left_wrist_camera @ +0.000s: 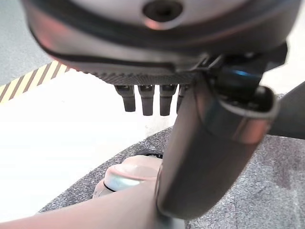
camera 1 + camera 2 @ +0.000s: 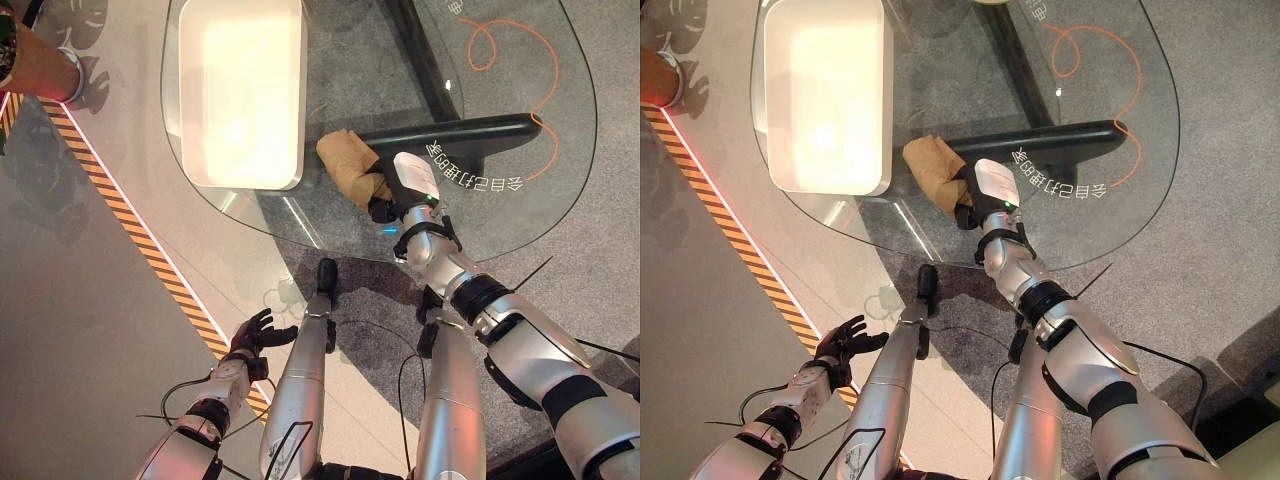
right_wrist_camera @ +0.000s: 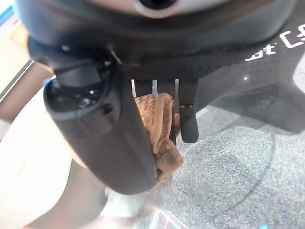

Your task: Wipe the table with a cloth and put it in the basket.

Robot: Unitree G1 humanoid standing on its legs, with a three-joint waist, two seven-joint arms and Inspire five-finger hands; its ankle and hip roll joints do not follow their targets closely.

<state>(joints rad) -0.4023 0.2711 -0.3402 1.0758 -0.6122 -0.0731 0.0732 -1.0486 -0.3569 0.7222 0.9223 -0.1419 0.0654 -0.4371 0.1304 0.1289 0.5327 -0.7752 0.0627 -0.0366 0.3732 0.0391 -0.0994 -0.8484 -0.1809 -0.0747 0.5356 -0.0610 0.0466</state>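
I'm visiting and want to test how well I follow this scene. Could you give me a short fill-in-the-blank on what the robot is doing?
1. The robot's right hand is curled round a brown ____.
2. The cloth lies on a table whose top is made of ____.
3. The white basket sits on the table to the robot's ____ of the cloth.
4. The left hand hangs open over the ____.

Missing words: cloth; glass; left; floor

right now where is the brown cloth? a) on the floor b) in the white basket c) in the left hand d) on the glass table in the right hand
d: the right hand grips the brown cloth on the glass table, beside the white basket; the left hand hangs open over the floor.
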